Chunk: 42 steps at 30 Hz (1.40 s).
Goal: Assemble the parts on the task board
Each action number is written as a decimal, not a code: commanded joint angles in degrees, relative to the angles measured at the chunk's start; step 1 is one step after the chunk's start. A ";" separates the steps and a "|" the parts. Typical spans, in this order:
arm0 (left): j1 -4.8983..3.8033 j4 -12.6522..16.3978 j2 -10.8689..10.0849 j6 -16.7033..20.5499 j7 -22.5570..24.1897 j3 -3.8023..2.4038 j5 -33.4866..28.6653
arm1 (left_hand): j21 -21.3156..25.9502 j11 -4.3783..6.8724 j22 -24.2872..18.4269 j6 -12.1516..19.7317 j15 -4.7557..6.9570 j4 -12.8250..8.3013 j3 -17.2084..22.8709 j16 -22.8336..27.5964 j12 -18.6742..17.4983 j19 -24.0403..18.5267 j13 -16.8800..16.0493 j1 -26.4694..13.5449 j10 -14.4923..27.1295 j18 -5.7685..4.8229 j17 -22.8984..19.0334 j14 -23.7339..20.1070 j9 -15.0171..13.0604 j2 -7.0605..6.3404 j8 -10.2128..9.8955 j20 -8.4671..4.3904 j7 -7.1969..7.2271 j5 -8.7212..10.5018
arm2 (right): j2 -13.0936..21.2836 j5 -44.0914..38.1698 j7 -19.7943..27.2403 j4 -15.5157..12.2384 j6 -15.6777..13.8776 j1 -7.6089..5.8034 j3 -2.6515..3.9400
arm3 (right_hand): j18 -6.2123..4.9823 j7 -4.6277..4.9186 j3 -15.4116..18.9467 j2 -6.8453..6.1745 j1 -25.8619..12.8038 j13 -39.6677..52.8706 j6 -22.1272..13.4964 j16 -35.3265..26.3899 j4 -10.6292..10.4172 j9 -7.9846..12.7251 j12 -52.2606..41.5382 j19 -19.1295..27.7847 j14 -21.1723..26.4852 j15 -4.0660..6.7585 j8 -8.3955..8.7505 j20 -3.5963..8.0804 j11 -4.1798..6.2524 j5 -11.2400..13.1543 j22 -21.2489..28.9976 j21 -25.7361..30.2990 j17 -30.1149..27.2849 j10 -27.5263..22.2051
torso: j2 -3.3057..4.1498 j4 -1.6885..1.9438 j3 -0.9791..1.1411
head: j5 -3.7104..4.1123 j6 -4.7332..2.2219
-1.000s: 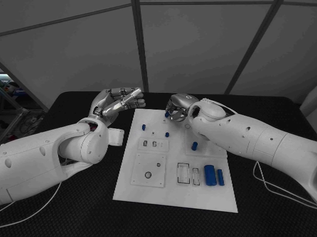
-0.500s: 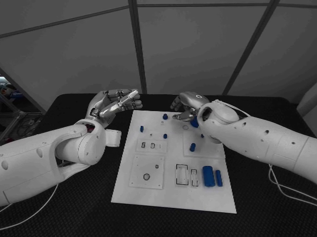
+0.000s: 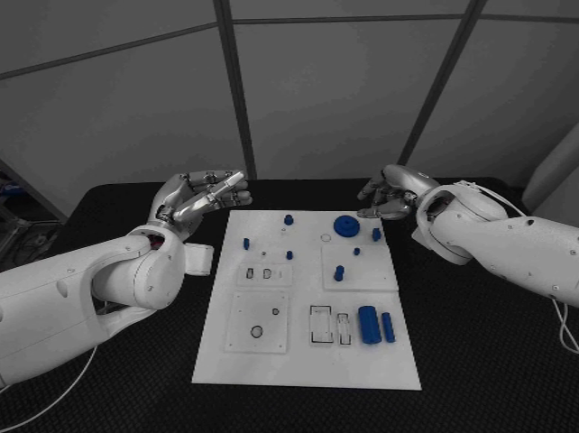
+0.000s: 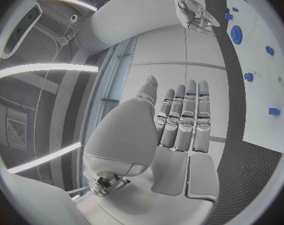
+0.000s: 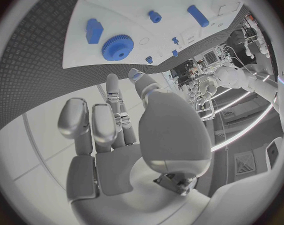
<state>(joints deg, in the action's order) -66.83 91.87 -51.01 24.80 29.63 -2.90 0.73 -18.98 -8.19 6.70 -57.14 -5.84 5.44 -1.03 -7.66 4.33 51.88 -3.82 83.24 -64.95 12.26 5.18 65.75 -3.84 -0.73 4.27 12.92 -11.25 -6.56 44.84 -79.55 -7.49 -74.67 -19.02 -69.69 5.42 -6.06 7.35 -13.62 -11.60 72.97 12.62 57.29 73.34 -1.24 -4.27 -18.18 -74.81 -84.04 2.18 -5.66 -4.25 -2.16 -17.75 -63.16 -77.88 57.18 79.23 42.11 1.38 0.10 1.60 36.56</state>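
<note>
Two hands hover off the far corners of the task board [image 3: 309,307], which lies mid-table on the black table [image 3: 498,343]. Left hand [image 3: 201,197]: raised beyond the far left corner, fingers extended together, holding nothing. Right hand [image 3: 391,194]: beyond the far right corner, fingers loosely curled, empty. Blue gear [image 3: 348,225] rests near the board's far edge; small blue parts [image 3: 375,323] lie scattered across its left and right sides.

Task board [image 3: 303,361] on blk table [image 3: 498,361]

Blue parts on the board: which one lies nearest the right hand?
The small part just right of the round toothed gear, at the board's far right corner beside the right hand; the other parts are farther off.
</note>
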 commanded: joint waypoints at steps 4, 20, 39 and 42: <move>-0.09 -0.22 0.20 -1.24 -0.19 -0.05 0.70 | -0.18 -0.01 -0.04 -0.44 -0.14 -0.30 0.03 -0.08 0.23 0.22 -0.05 0.10 -0.43 -1.67 0.06 0.47 0.03 0.53 -0.34 -0.25 -0.06 0.38 | 0.51 3.58 -1.94 0.10 5.46 -0.17 0.00 | 1.49 -0.01 6.54 0.99 2.69 13.46 -2.64 5.12 -3.91 -0.01 -12.19 -2.23 -2.05 -0.11 -1.60 0.03 0.01 -0.57 -4.43 -2.35 8.44 -4.47 | 0.06 0.03 0.08 | 0.89 0.07; -0.07 -0.61 0.55 -1.56 -0.13 -0.05 0.73 | -0.21 -0.05 -0.04 -0.44 -0.12 -0.32 -0.01 -0.09 0.13 0.27 -0.01 0.05 -0.38 -1.68 0.08 0.54 0.04 0.49 -0.38 -0.28 -0.10 0.39 | -4.21 1.81 -3.63 3.63 8.41 -0.13 -0.03 | 2.50 1.47 13.55 0.91 10.26 44.10 -7.92 11.37 -14.71 0.20 -40.36 -4.85 -3.59 -1.53 -3.34 -1.39 -1.43 1.30 -10.25 -5.37 20.46 -3.90 | -0.01 0.17 -0.10 | 1.32 0.56; -0.07 -0.70 0.55 -1.53 -0.05 -0.05 0.73 | -0.24 -0.09 -0.04 -0.44 -0.12 -0.35 -0.02 -0.08 0.01 0.30 0.03 0.05 -0.28 -1.68 0.10 0.58 0.05 0.47 -0.41 -0.30 -0.13 0.39 | -6.60 -0.08 -5.13 5.84 11.31 -0.04 -0.06 | 3.05 1.36 13.23 2.00 11.14 54.68 -6.91 13.03 -14.82 0.13 -50.40 -6.33 -4.16 -1.63 -4.70 -1.53 -1.43 0.71 -13.06 -6.71 24.02 -0.42 | -0.01 0.07 0.00 | 1.21 0.87; -0.07 -0.72 0.54 -1.51 -0.06 -0.05 0.73 | -0.25 -0.11 -0.04 -0.44 -0.12 -0.37 -0.02 -0.08 -0.03 0.31 0.05 0.05 -0.24 -1.69 0.11 0.59 0.05 0.46 -0.42 -0.30 -0.14 0.39 | -6.86 -0.16 -5.29 6.14 11.92 -0.02 -0.07 | 3.09 1.36 13.16 2.07 11.23 55.02 -6.90 13.13 -14.74 0.14 -50.72 -6.44 -4.20 -1.63 -4.72 -1.54 -1.44 0.72 -13.26 -6.80 24.24 -0.33 | 0.01 0.06 0.02 | 1.13 0.97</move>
<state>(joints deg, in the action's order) -66.80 91.13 -50.51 23.96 29.26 -2.89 1.00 -18.98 -8.20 6.72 -57.13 -6.04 5.45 -1.03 -7.66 4.34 52.03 -3.79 83.24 -64.94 12.26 5.22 65.94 -3.84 -0.74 4.04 12.77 -11.25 -6.56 38.06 -78.95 -12.29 -68.62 -8.77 -69.64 5.35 -3.98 8.77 -0.13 -9.91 83.87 67.64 50.08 86.21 -15.98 -4.09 -68.79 -80.79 -83.94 0.82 -10.13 -5.72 -3.58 -16.75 -74.94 -84.47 74.94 78.42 42.09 1.48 0.08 2.78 37.47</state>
